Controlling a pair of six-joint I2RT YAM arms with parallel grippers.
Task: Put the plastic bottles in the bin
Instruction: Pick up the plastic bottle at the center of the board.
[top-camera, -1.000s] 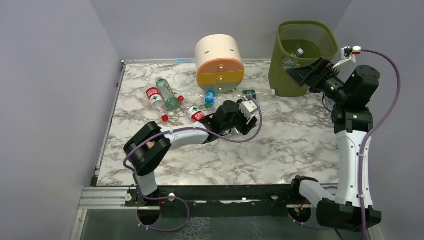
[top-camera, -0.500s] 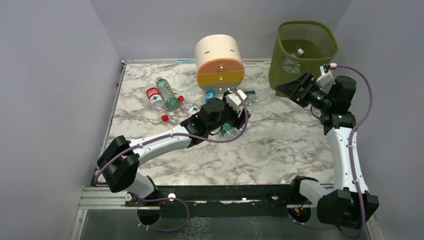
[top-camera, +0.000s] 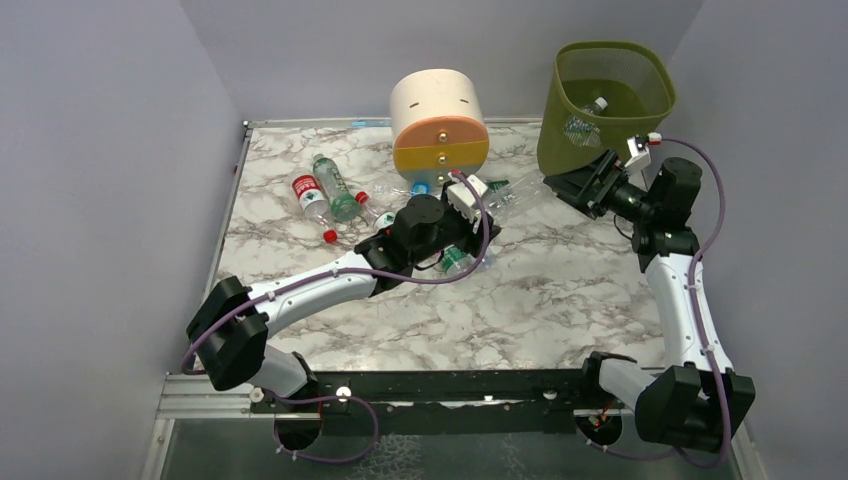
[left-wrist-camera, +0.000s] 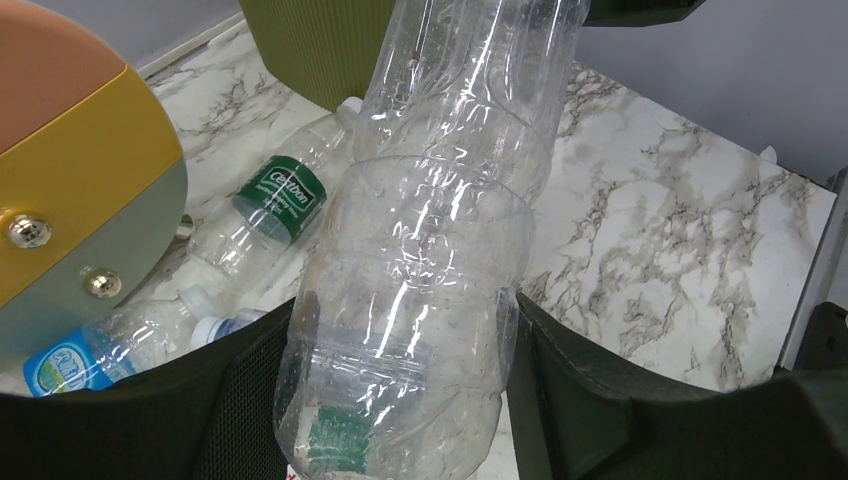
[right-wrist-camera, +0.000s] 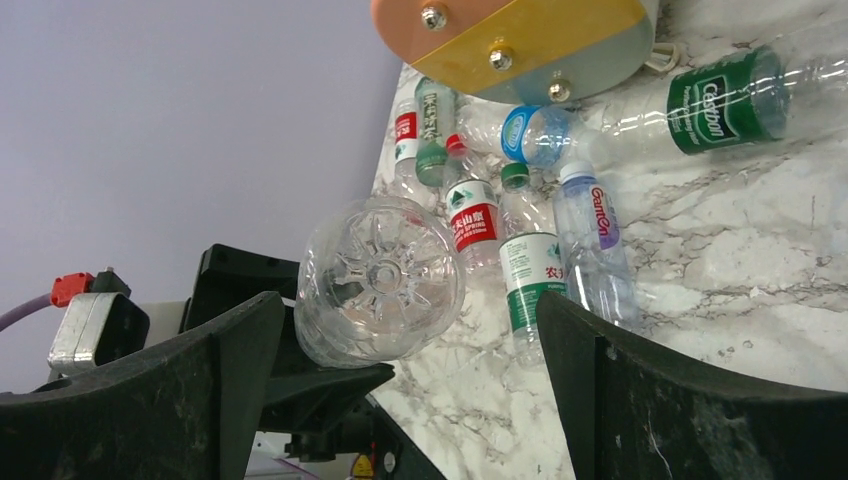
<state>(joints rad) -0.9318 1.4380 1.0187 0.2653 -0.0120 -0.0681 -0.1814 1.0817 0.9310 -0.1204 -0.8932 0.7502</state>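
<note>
Firstly, desk (top-camera: 560, 300): marble-patterned top filling the middle of the overhead view.
Bin (top-camera: 556, 140): olive-green mesh, upright at the desk's upper right corner, with a capped bottle (top-camera: 597, 103) lying inside.
Drawer unit (top-camera: 440, 125): round, in cream, orange and yellow; upper centre, left of the bin.
Left tool (left-wrist-camera: 400, 310): closed against both sides of a clear bottle (left-wrist-camera: 430, 230), held above the desk just below the drawer unit.
Right tool (right-wrist-camera: 405, 310): fingers spread wide, gripping nothing, just below the bin's left side.
Clear bottle: no label, slanting from the left tool toward the right tool. Its ribbed round end sits between the right fingers without touching them.
Loose bottles (top-camera: 325, 195): lying on the desk left of and below the drawer unit, with red, green and blue labels.
</note>
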